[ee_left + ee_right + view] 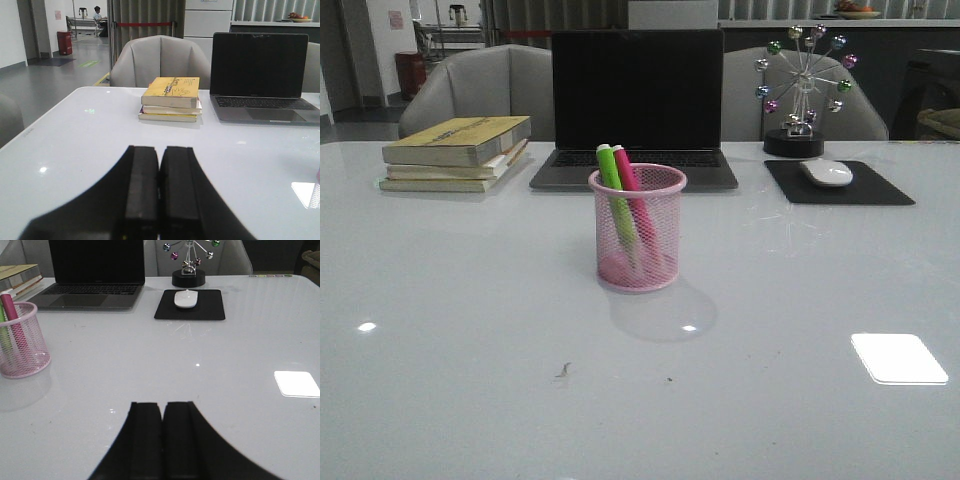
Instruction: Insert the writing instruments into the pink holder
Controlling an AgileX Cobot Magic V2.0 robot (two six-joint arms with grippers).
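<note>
The pink holder (pixel 637 230) stands upright at the table's middle, in front of the laptop. A green marker (pixel 612 176) and a magenta marker (pixel 627 170) lean inside it, tops poking above the rim. The right wrist view shows the pink holder (pixel 22 342) with the magenta marker (pixel 13 315) in it, off to one side of my right gripper (pixel 162 407), which is shut and empty over bare table. My left gripper (pixel 159 150) is shut too, holding nothing, well above the table near the books. Neither arm shows in the front view.
An open dark laptop (pixel 635 100) sits behind the holder. Stacked books (pixel 455 152) lie at the back left. A white mouse (pixel 826 172) rests on a black pad (pixel 840 185) at the back right, with a ferris-wheel ornament (pixel 802 90) behind it. Grey chairs stand beyond the table.
</note>
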